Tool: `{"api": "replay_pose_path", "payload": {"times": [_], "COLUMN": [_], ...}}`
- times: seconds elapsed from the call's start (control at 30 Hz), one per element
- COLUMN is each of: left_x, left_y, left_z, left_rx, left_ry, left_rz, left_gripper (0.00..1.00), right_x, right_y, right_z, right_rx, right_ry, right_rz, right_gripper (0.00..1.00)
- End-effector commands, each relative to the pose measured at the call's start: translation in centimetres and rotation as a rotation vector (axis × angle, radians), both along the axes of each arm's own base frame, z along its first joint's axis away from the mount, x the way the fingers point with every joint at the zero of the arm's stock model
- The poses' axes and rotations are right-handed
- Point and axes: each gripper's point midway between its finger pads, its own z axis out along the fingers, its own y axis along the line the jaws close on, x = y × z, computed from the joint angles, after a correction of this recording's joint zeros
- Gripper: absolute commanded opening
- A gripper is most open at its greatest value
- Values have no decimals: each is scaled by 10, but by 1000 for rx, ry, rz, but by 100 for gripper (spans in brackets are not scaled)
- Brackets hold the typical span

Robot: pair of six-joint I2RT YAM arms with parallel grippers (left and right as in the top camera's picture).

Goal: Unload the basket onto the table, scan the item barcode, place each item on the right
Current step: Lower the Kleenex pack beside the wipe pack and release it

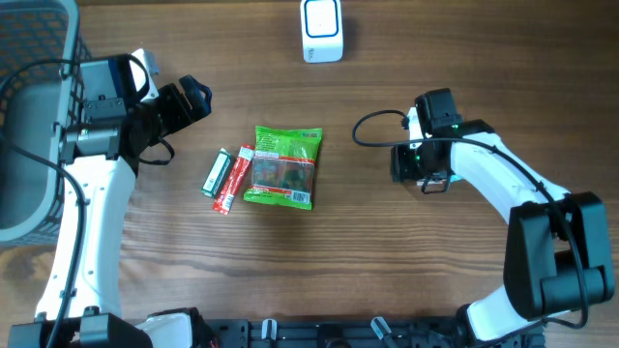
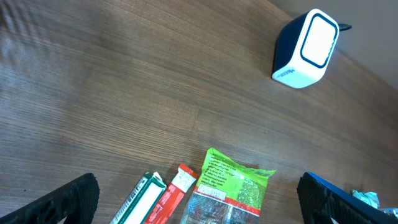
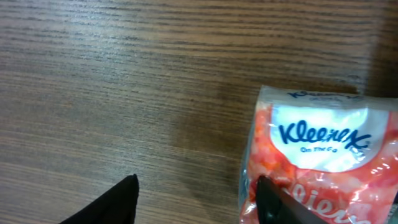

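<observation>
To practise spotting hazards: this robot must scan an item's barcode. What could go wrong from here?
1. The Kleenex pack lies beside the right gripper, not between its fingers; closing might pinch only an edge.
2. The red stick lies against the green packet; the open left gripper might drag both.

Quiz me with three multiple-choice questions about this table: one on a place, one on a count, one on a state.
1. Where is the white scanner?
A) near the table's far edge, beyond the green packet
B) inside the basket
C) in the left tool

2. How many packets lie together mid-table?
A) one
B) three
C) five

3. The left tool is:
A) open, holding nothing
B) shut on a packet
C) out of sight

Answers:
1 A: the scanner stands alone beyond the green packet.
2 B: that packet, a red stick and a green-white stick.
3 A: the left tool has its fingers wide apart.
</observation>
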Motion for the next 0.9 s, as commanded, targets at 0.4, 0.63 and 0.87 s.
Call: {"api": "replay_pose_path", "payload": {"times": [0.4, 0.63, 0.87], "left_x": [0, 0, 0], "left_y": [1, 1, 1], "left_z": [4, 4, 4], "left_rx": [14, 14, 14], "left_ry": [-17, -17, -17], "left_rz": [-12, -12, -12], "left_gripper": [100, 100, 100], "right_x": [-3, 2, 4], "right_y": [-55, -54, -57], "right_z": [-12, 13, 55], "right_rx": [-282, -253, -227], "right_ry": [-16, -73, -206], "right_rz": [-229, -282, -302], "right_gripper": [62, 60, 100]}}
